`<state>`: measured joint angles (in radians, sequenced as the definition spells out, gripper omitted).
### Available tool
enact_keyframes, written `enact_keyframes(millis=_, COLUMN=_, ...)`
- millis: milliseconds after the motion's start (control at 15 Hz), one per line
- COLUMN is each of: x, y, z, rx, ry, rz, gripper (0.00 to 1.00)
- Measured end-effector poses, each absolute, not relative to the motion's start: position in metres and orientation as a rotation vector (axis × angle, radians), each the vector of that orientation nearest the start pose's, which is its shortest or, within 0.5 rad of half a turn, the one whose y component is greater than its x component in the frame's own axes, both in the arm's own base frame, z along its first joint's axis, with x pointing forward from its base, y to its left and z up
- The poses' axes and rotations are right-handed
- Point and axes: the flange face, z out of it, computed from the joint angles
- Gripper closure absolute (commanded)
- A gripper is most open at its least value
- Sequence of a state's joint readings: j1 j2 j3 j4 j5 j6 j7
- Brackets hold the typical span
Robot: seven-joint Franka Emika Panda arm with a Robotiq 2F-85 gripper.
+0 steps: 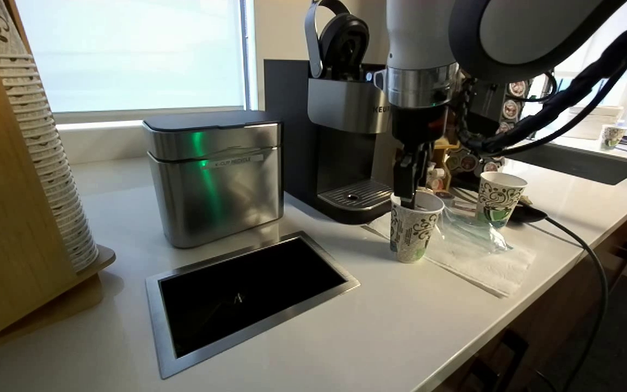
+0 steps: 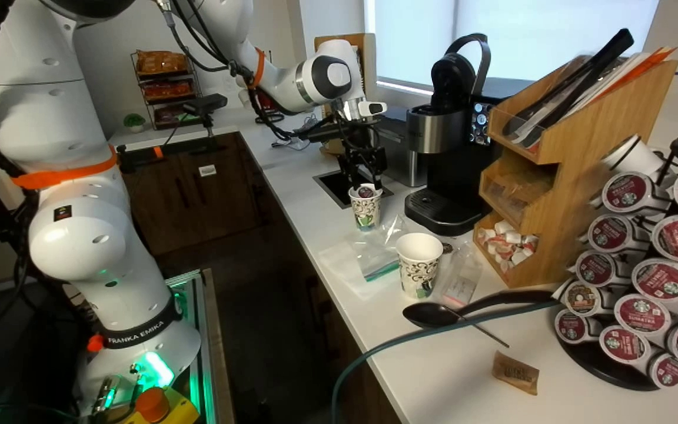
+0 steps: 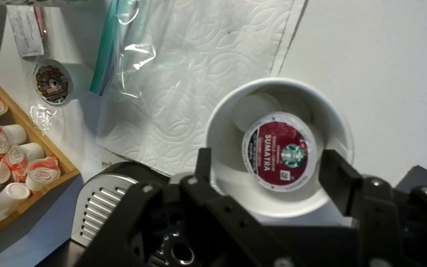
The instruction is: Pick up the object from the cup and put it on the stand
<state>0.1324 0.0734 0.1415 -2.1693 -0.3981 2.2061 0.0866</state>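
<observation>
Above the smooth white bench (image 2: 433, 380), I am holding my end effector (image 2: 366, 179) with jaws spread either side of a round, flat-lidded coffee pod (image 3: 279, 152), which is sitting inside a swirl-printed paper cup (image 2: 367, 213); farther right, the dark, round-based stand (image 2: 601, 368) is bearing burgundy-lidded capsules (image 2: 643, 314).

The pod (image 3: 279, 152) sits inside the cup (image 1: 414, 234), maroon lid up, marked SUMATRA beside a round green emblem, with a black strip along one side; it tilts, and its lid (image 2: 366, 192) shows within the cup's mouth in an exterior view. The cup, white with dark scrolls and green print low down, stands upright on the worktop (image 2: 451, 377), in from the long front edge. The stand (image 2: 595, 362), a dark rack with rows of mostly maroon lids, rises from a round black base farther along, also in from that edge, well apart from the cup.
</observation>
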Motion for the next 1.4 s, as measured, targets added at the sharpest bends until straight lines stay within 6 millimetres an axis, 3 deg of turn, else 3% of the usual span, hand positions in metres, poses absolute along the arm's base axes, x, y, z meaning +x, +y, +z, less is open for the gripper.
enact_keyframes(millis=67, x=0.527, y=0.134, z=0.358, rx=-3.371, ry=-0.734, rz=-0.034, gripper=0.40)
enact_keyframes(millis=133, x=0.527, y=0.134, z=0.357, rx=-3.373, ry=-0.733, rz=-0.032, gripper=0.54)
enact_keyframes(millis=200, x=0.528, y=0.134, z=0.356, rx=-3.375, ry=-0.733, rz=-0.030, gripper=0.62)
enact_keyframes(millis=467, x=0.530, y=0.136, z=0.356, rx=-3.377, ry=-0.736, rz=-0.037, gripper=0.68)
enact_keyframes(millis=533, x=0.530, y=0.138, z=0.357, rx=-3.378, ry=-0.734, rz=-0.042, gripper=0.76)
enact_keyframes(millis=600, x=0.531, y=0.139, z=0.357, rx=-3.379, ry=-0.731, rz=-0.047, gripper=0.93)
enact_keyframes(millis=733, x=0.531, y=0.142, z=0.359, rx=-3.380, ry=-0.727, rz=-0.056, gripper=1.00)
enact_keyframes(millis=1400, x=0.529, y=0.147, z=0.367, rx=-3.401, ry=-0.690, rz=-0.074, gripper=0.99)
